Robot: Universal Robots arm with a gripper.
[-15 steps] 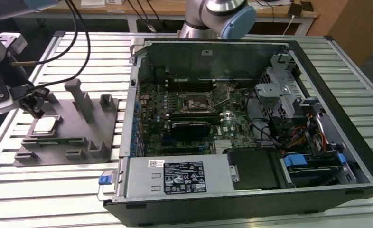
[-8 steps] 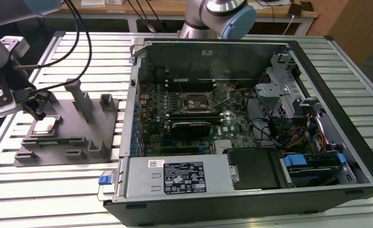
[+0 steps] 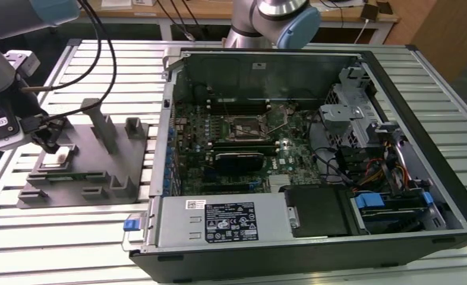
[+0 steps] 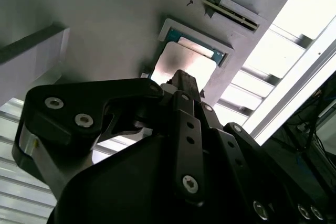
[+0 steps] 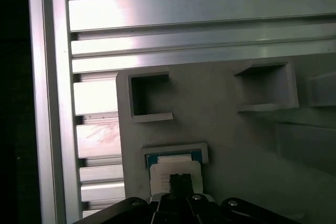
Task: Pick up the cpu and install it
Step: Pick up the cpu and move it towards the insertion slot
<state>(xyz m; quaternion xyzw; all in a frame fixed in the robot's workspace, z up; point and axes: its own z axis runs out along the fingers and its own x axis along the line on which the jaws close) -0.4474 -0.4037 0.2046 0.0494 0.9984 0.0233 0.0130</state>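
The cpu, a small square chip with a silvery top, lies flat in a recess of the grey moulded tray at the exterior view's left. It shows in both wrist views, cpu, and as a pale patch cpu in the exterior view. My gripper hangs right over the chip, shut, with its dark tips together at the chip's middle: gripper, gripper. Whether the tips touch the chip I cannot tell.
An open computer case lies on the slatted aluminium table, with the motherboard socket in its middle. Upright posts rise from the tray close beside my arm. A second arm's base stands behind the case.
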